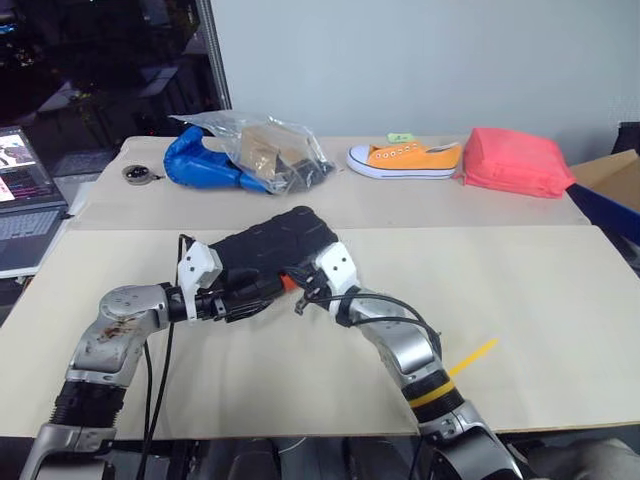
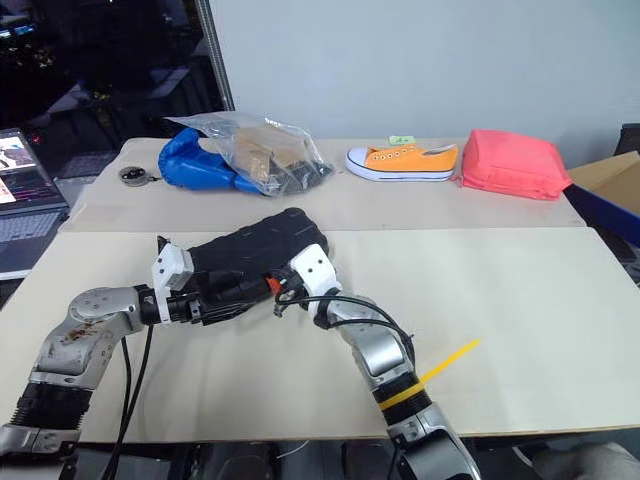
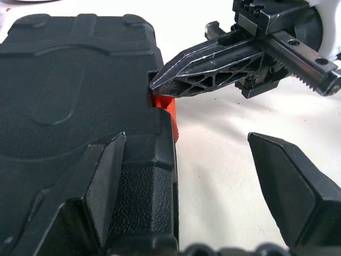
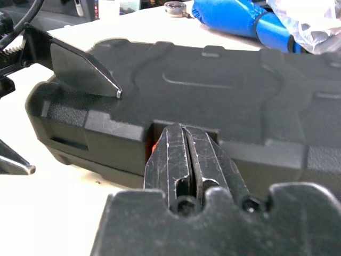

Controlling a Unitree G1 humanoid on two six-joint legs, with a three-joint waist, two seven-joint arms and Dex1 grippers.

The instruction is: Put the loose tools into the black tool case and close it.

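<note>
The black tool case (image 1: 270,245) lies closed on the near table, lid up, with its orange latch (image 3: 166,109) on the front edge. My right gripper (image 4: 184,130) is shut, and its tips sit in the notch at the latch, touching it. My left gripper (image 3: 186,138) is open at the case's near corner. One of its fingers (image 3: 106,170) rests over the lid and the other hangs beside the case above the table. In the eye views both grippers meet at the case's front edge, right gripper (image 1: 296,285) beside left gripper (image 1: 255,292). The loose tools are out of view.
On the far table are a blue bundle (image 1: 200,160), a clear plastic bag (image 1: 275,150), an orange sneaker (image 1: 405,159) and a pink-red pouch (image 1: 515,160). A laptop (image 1: 25,190) stands at the left. A yellow strip (image 1: 470,357) lies to the right of my right arm.
</note>
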